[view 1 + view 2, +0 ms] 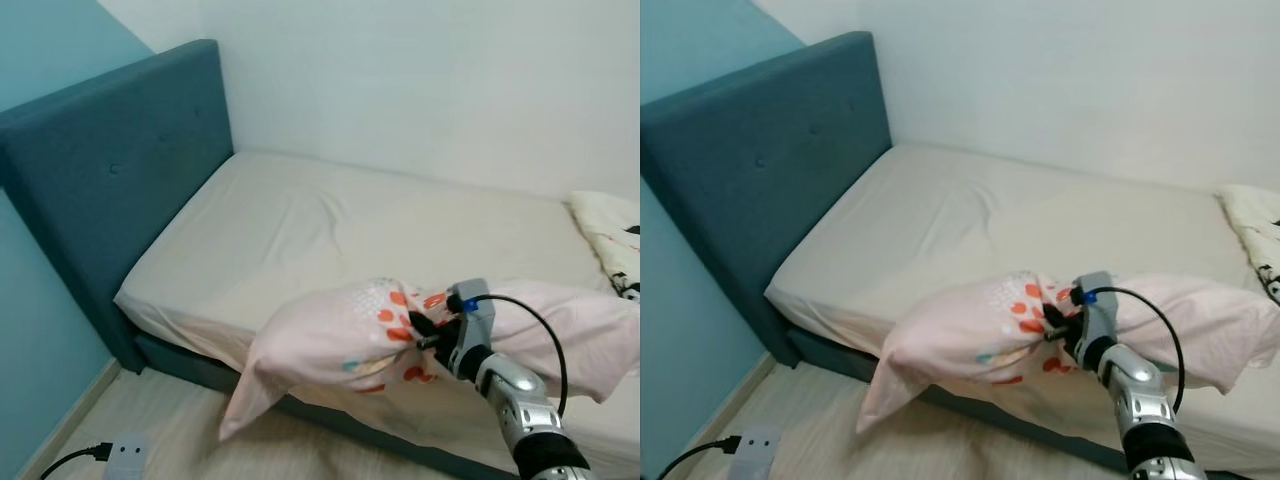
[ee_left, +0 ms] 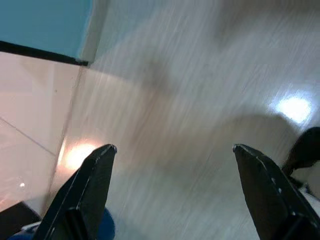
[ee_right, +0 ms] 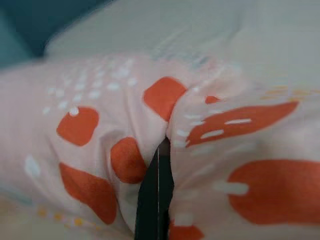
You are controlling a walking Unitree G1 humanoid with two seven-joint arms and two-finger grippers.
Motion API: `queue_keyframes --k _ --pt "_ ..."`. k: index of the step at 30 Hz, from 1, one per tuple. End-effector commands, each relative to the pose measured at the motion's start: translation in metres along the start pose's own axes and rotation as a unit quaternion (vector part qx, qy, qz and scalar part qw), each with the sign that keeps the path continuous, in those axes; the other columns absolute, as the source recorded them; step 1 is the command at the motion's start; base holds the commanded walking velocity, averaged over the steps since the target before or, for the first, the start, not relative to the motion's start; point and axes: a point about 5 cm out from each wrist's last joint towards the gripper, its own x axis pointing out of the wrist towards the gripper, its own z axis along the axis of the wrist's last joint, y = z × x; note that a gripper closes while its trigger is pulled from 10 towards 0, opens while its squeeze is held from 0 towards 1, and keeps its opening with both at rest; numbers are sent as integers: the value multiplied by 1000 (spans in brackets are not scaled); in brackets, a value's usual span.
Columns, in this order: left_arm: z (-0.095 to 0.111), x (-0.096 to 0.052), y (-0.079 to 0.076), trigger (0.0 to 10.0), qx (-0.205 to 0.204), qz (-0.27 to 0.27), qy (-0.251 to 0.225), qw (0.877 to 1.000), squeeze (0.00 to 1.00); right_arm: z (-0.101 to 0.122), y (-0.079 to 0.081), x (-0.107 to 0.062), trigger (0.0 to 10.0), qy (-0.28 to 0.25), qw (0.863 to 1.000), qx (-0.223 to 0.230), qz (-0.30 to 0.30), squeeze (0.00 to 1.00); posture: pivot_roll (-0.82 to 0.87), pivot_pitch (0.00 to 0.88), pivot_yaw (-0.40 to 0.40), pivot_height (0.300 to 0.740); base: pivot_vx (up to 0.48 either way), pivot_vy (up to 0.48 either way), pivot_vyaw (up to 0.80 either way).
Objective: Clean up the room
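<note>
Clamped in the right gripper (image 1: pixel 428 332), the pillow (image 1: pixel 340 345) is best carried fully over the bed (image 1: pixel 300 230) toward the headboard (image 1: pixel 110 170); the left gripper (image 2: pixel 172 152) hangs spread apart.

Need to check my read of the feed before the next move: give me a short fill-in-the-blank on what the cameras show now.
1. The right end effector is shut on the pink ____.
2. The pillow hangs over the edge of the ____.
3. The headboard is on the robot's ____ side.
4. The left end effector is ____, above wooden floor.

Missing words: pillow; bed; left; open
</note>
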Motion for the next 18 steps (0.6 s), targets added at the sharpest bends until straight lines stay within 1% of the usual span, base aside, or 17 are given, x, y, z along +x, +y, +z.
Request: queue_keyframes --k 1,2,4,5,6,7,8,9,10,15,16,18 --pt "-4 -1 -1 10000 2 -5 8 1000 0 -1 16 7 10000 4 999 -24 41 0 2 0 -60 739 0 0 725" --pt "-4 -1 -1 10000 -3 -9 6 1000 0 -7 29 10 10000 7 998 -19 59 0 5 0 -58 739 0 0 725" --pt "-4 -1 -1 10000 -3 -9 6 1000 0 -7 29 10 10000 7 998 -19 59 0 5 0 -58 739 0 0 725" --pt "-4 -1 -2 10000 -7 -13 5 1000 0 -9 38 13 10000 5 998 -13 68 0 5 0 -56 739 0 0 725" --pt "-4 -1 -2 10000 -7 -13 5 1000 0 -9 38 13 10000 5 998 -13 68 0 5 0 -56 739 0 0 725" --pt "-5 -1 -3 10000 -9 -19 6 1000 0 -8 43 15 10000 -2 997 -7 71 0 4 0 -52 739 0 0 725" --pt "-5 -1 -3 10000 -9 -19 6 1000 0 -8 43 15 10000 -2 997 -7 71 0 4 0 -52 739 0 0 725" --pt "-6 -1 -3 10000 -8 -24 8 1000 0 -6 45 16 10000 -8 997 -6 70 0 1 0 -48 739 0 -469 725" --pt "-8 -1 -4 10000 -5 -26 12 1000 0 -1 44 17 10000 -18 997 -7 68 0 1 0 -47 739 0 -469 731" --pt "-9 -2 -4 10000 -6 -26 16 1000 0 9 41 18 10000 -35 997 -11 64 0 1 0 -46 739 0 -467 726" --pt "-9 -1 -4 10000 -10 -26 15 999 0 23 40 19 10000 -63 996 -12 68 0 4 0 -41 739 0 -469 725" --pt "-8 -1 -4 10000 -11 -27 15 999 0 40 40 20 10000 -92 993 -14 74 0 3 0 -37 739 0 -469 728"
